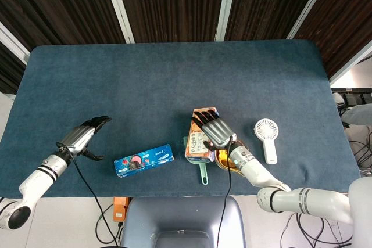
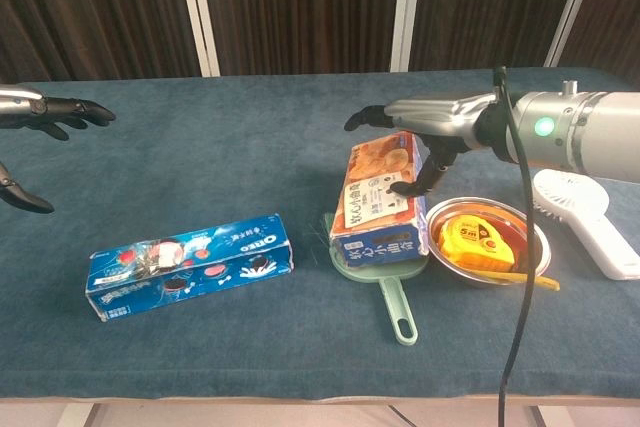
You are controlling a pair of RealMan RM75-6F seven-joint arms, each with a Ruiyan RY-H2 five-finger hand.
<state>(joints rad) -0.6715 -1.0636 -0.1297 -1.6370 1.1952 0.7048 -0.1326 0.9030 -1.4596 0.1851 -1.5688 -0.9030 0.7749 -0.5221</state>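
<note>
The right hand reaches over the top of the orange biscuit box at centre frame in the chest view, fingers and thumb spread open, not gripping the box, which stands tilted on a green brush just beside a metal bowl holding a yellow tape measure. A white handheld fan lies further right. At far left the left hand hovers with fingers apart, holding nothing, near the blue Oreo box.
</note>
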